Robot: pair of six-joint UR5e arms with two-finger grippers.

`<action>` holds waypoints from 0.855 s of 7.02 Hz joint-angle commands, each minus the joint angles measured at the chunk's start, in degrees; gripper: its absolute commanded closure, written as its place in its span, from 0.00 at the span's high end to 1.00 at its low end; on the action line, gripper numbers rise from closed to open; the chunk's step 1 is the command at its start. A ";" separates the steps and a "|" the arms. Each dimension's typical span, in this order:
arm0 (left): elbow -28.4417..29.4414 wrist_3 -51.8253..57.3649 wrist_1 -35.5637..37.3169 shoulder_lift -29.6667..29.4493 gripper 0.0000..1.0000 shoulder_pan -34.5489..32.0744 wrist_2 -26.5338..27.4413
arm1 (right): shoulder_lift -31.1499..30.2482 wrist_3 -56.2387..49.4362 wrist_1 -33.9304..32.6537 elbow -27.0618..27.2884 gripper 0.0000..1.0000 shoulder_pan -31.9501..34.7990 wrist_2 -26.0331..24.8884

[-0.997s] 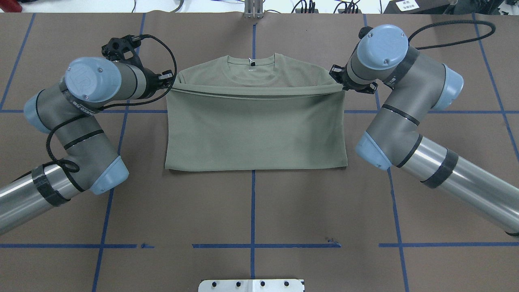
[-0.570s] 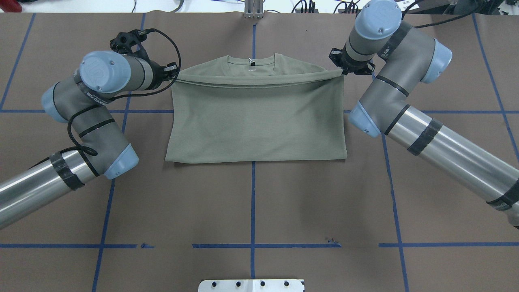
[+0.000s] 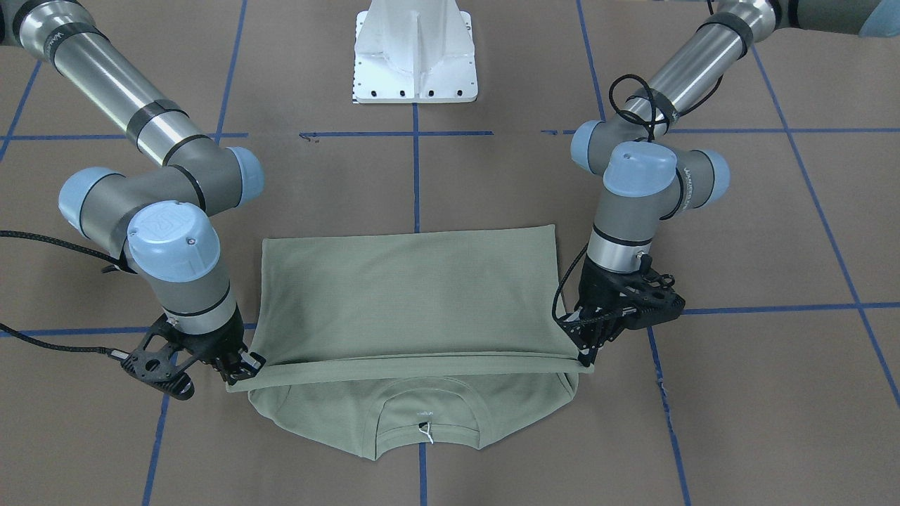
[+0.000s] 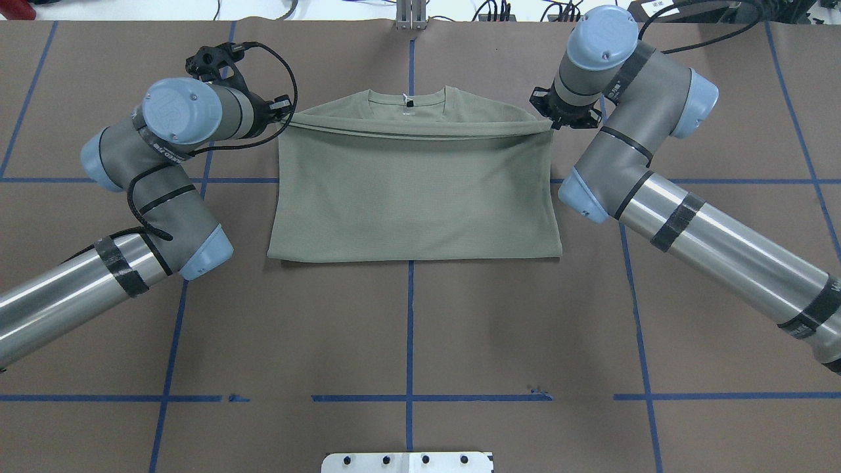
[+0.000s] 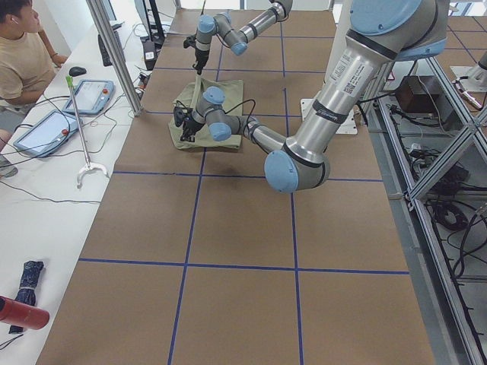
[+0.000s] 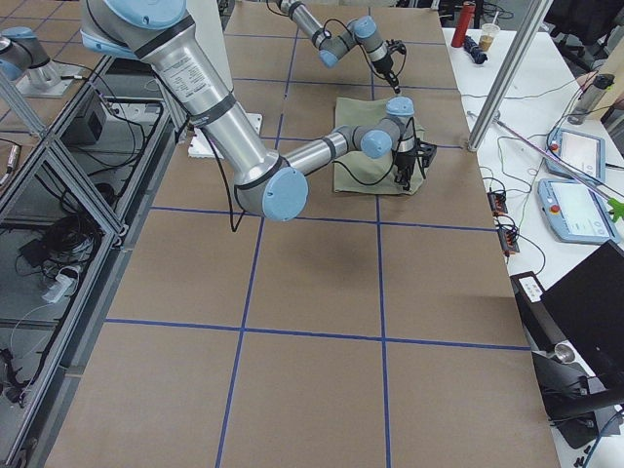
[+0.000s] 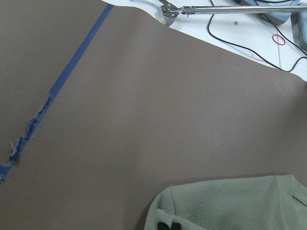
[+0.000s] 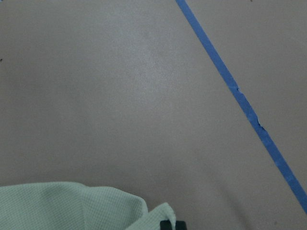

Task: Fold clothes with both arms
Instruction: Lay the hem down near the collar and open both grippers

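End effector pair: left end effector and right end effector are each clamped on a hem corner of the shirt, doubled over on the table. If one corner is dropped early, a skewed fold is expected.

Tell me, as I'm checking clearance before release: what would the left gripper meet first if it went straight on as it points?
The left gripper, shut on the shirt, points down. It would probably meet the shirt's shoulder edge lying below, or the brown table cover beside it; depth is unclear.
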 commanded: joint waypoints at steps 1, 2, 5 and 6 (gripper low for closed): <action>1.51 1.23 -1.36 -0.29 0.00 -0.45 0.88 | -0.07 -0.10 0.01 -0.22 0.00 -0.37 -0.21; 1.69 1.23 -1.53 -0.21 0.22 -0.54 0.96 | 0.02 0.08 0.01 -0.22 0.10 -0.55 -0.13; 1.52 1.40 -3.10 0.14 0.48 -1.16 0.88 | -2.51 0.96 -0.08 7.72 0.38 -0.02 3.27; 1.43 1.40 -5.03 0.14 0.48 -1.51 0.79 | -6.97 1.39 -0.42 13.69 0.44 -0.02 4.43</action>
